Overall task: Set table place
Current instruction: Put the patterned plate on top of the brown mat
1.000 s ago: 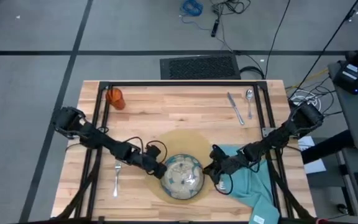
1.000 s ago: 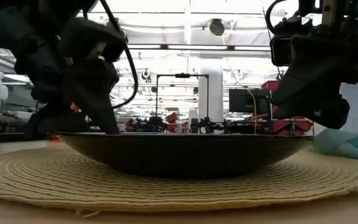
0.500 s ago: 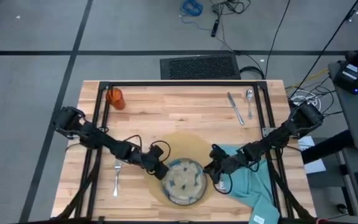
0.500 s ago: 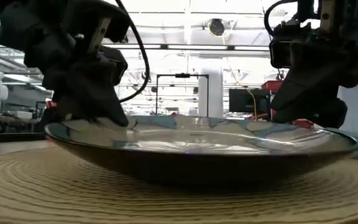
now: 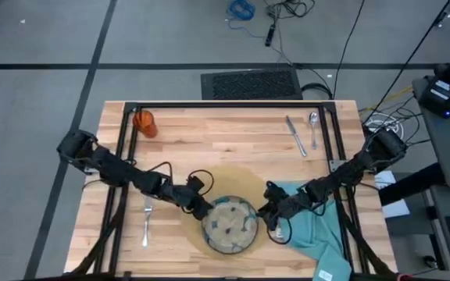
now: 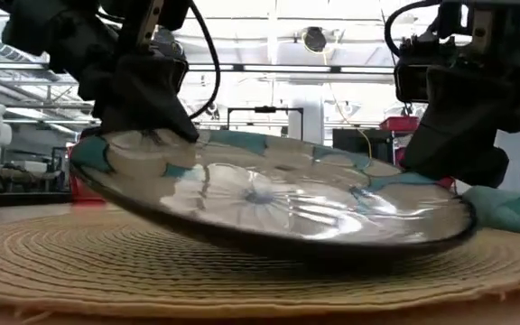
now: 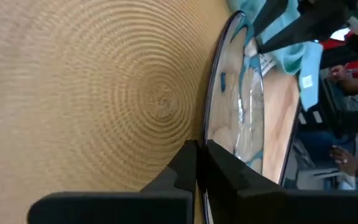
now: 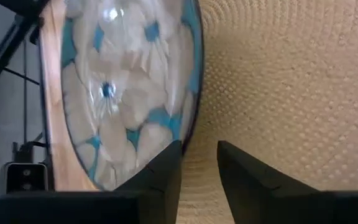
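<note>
Two arms: both work at the near middle of the pale butcher-block wooden surface [image 5: 225, 140], one on each side of the plate.
Plate: the round speckled grey-green plate with teal patches [image 5: 230, 225] sits over the round woven tan mat [image 5: 225, 178], toward the mat's near edge, tilted; in the low view its left rim is raised and its right rim is down on the weave.
Left jaws [image 5: 203, 211]: pressed together on the plate's raised rim, one finger above and one below, as the left wrist view shows.
Right jaws [image 5: 266, 215]: spread, just beside the plate's low rim and not holding it.
Step in hand: judged, seating the plate on the mat.
Doing it well: lower the lifted rim slowly and level, slide toward the mat's centre only while the rim is clear of the weave, and release once the plate lies flat; the right jaws can steady the far rim.
Risk: dragging may ruck the mat.
Others: teal cloth napkin [image 5: 319, 234] beside the mat; silver fork [image 5: 146, 226] left; silver knife [image 5: 294, 136] and silver spoon [image 5: 313, 127] far right; small orange cup [image 5: 144, 123] far left.
</note>
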You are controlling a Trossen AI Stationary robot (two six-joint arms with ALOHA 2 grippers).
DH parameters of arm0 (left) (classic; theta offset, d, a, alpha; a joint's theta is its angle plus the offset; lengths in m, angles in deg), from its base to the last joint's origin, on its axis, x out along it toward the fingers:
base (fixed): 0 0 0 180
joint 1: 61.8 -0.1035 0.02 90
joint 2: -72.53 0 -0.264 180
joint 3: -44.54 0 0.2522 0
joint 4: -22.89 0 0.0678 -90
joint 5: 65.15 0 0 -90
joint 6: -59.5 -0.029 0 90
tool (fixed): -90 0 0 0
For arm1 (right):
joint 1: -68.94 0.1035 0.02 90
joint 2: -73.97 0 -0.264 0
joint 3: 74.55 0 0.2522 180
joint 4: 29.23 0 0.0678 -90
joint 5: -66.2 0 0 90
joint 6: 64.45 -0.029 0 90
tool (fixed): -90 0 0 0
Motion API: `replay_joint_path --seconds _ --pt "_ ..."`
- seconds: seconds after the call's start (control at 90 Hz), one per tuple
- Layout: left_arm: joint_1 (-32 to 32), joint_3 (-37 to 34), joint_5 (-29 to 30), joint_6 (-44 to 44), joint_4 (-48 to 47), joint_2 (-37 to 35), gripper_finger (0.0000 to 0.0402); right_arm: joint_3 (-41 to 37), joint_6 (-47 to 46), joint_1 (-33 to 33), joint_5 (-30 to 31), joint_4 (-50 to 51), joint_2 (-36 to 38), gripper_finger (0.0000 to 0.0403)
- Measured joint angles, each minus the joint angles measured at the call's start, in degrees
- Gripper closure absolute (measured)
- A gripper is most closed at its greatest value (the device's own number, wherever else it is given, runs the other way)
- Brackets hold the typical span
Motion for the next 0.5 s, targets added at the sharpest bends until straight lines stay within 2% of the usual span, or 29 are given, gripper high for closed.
replay_joint_path --seconds 0.5 --pt "-1.87 0.00 0.26 -1.41 -3.69 -1.12 0.0401 0.00 -4.31 2.33 -2.74 6.99 0.00 0.0310"
